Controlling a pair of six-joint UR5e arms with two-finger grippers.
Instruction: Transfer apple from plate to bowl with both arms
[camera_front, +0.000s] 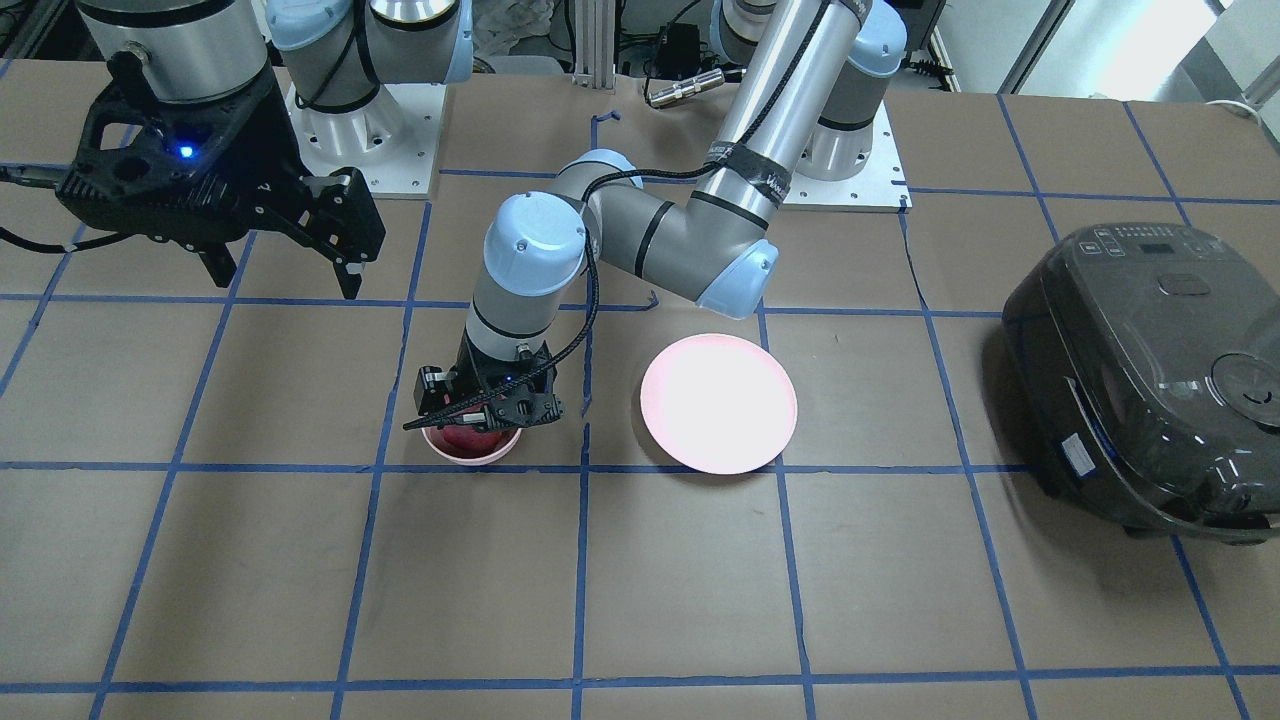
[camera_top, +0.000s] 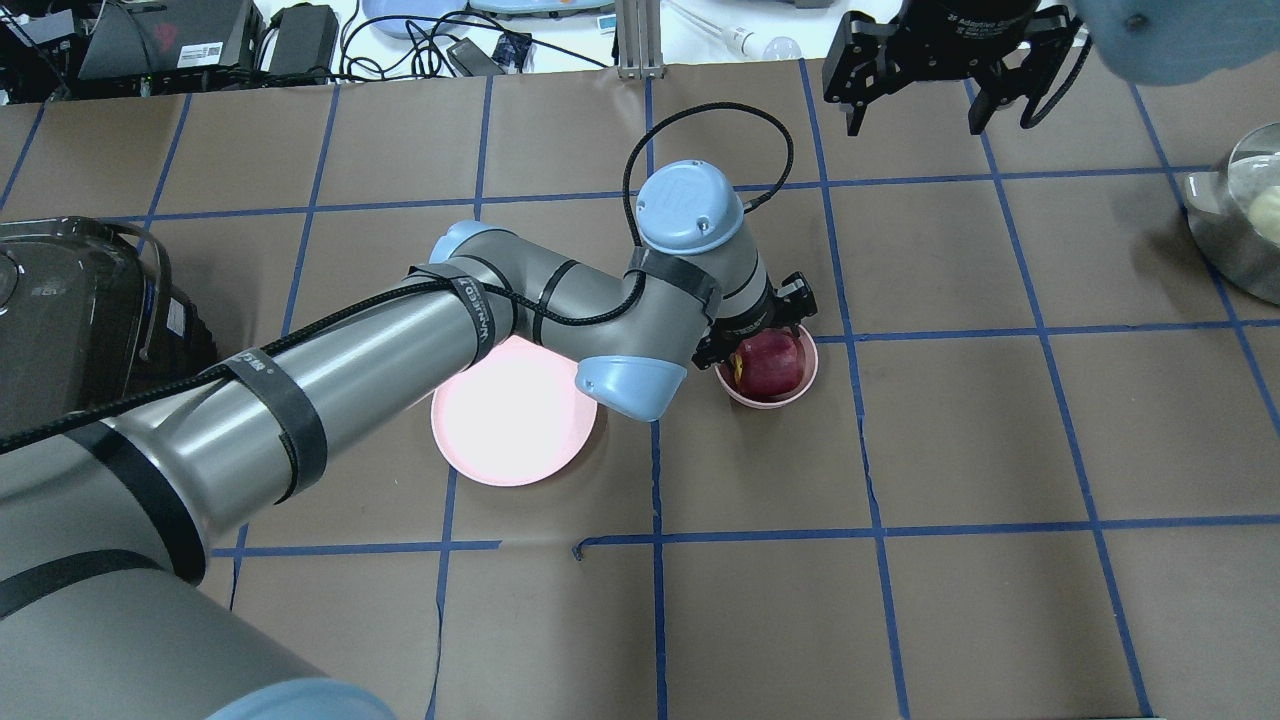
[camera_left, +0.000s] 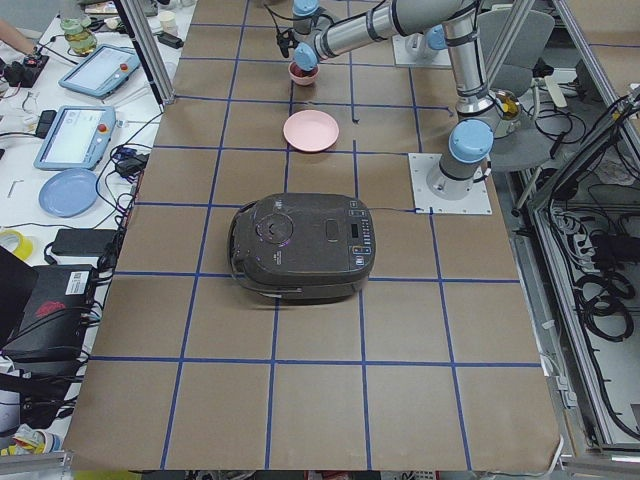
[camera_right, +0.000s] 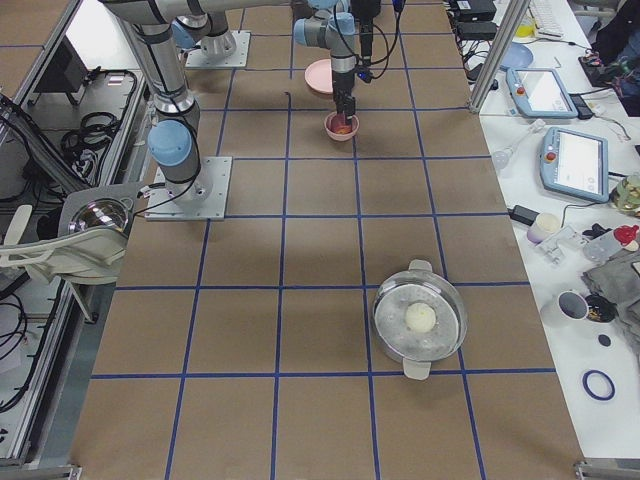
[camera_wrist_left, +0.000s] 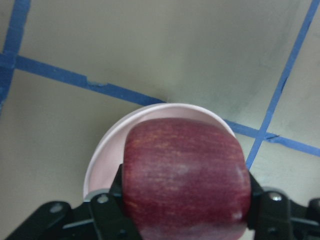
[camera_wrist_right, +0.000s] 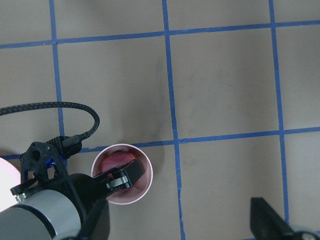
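The dark red apple (camera_top: 770, 362) is in the small pink bowl (camera_top: 792, 396), near the table's middle. My left gripper (camera_top: 765, 345) reaches down into the bowl and is opening around the apple. In the left wrist view its black fingers (camera_wrist_left: 112, 210) are on both sides of the apple (camera_wrist_left: 185, 175) over the bowl (camera_wrist_left: 105, 155). I cannot tell whether the apple rests on the bowl's bottom. The flat pink plate (camera_top: 510, 420) lies bare beside the bowl, partly under the left arm. My right gripper (camera_top: 915, 125) hangs open and empty, high above the table's far side.
A black rice cooker (camera_front: 1150, 380) stands on the robot's left end of the table. A steel pot (camera_right: 420, 318) with a pale round thing in it stands toward the right end. Blue tape lines grid the brown table.
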